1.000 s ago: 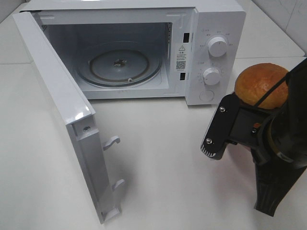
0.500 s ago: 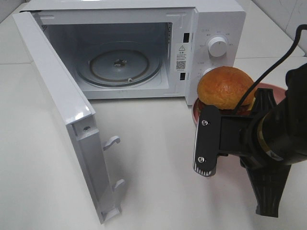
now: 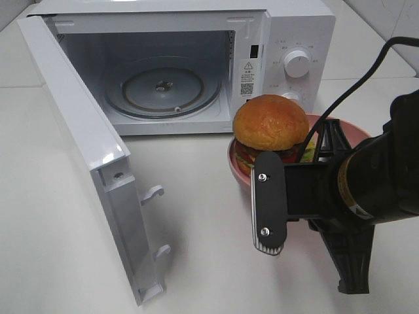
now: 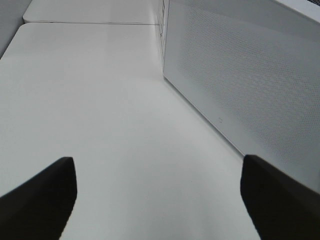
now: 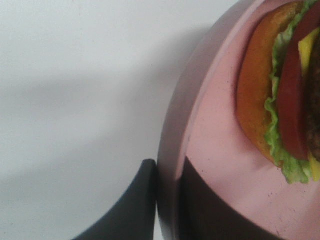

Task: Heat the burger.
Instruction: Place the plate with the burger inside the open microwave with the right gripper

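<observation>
Right gripper (image 5: pixel 167 200) — fingers (image 5: pixel 132 205) clenched on the rim of the pink plate (image 3: pixel 234 162), one outside the rim, one inside. Burger (image 3: pixel 270 124) sits upright on that plate, in front of the microwave (image 3: pixel 294 26) control panel, just right of the open cavity. Door (image 3: pixel 72 124) swung wide, glass turntable (image 3: pixel 163 91) visible inside. Left gripper (image 4: pixel 160 200) — fingers spread, grasping nothing, above the counter (image 4: pixel 100 100) beside the door.

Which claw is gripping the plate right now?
The right claw, shut on the rim of the pink plate carrying the burger; the left claw is open, holding nothing.
</observation>
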`<state>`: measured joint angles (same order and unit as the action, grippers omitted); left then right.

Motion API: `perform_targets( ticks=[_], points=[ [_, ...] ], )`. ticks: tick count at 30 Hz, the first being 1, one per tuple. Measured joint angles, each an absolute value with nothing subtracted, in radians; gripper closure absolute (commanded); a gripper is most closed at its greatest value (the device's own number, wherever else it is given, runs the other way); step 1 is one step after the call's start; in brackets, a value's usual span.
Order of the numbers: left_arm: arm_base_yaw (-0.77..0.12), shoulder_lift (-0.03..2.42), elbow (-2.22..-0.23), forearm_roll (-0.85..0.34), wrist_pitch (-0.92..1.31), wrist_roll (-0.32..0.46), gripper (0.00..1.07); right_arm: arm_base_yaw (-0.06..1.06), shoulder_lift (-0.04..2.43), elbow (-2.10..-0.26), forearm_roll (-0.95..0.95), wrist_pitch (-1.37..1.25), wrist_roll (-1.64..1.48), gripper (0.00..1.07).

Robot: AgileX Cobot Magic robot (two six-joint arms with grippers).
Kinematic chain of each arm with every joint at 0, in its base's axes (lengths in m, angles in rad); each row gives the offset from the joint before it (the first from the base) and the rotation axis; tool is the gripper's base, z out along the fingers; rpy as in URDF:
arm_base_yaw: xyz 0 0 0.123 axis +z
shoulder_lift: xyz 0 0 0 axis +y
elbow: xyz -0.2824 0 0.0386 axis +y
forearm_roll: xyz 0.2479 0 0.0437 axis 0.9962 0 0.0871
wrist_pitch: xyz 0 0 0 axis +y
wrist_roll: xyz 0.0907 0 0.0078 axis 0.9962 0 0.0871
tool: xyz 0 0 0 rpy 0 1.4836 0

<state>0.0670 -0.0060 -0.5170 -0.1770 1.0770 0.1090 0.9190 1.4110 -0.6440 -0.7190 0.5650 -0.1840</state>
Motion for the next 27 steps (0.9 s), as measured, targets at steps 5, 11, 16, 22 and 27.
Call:
perform_targets(
  ticks=[5,11,16,22,27],
  points=[
    [0.067,-0.006,-0.517,-0.177,1.077,0.109,0.25,0.919,1.411,-0.644,-0.724,0.5,-0.262,1.02],
    [0.067,-0.006,-0.517,-0.177,1.077,0.109,0.25,0.898,1.412,-0.644,-0.735,0.38,-0.357,1.02],
    [0.067,-0.006,-0.517,-0.177,1.077,0.109,0.25,0.85,1.412,-0.644,-0.74,0.33,-0.435,1.02],
    [0.067,-0.006,-0.517,-0.177,1.077,0.109,0.25,0.791,1.413,-0.644,-0.709,0.245,-0.562,1.02],
    [0.067,-0.006,-0.517,-0.177,1.077,0.109,0.25,0.74,1.413,-0.644,-0.65,0.182,-0.678,1.01]
  ],
)
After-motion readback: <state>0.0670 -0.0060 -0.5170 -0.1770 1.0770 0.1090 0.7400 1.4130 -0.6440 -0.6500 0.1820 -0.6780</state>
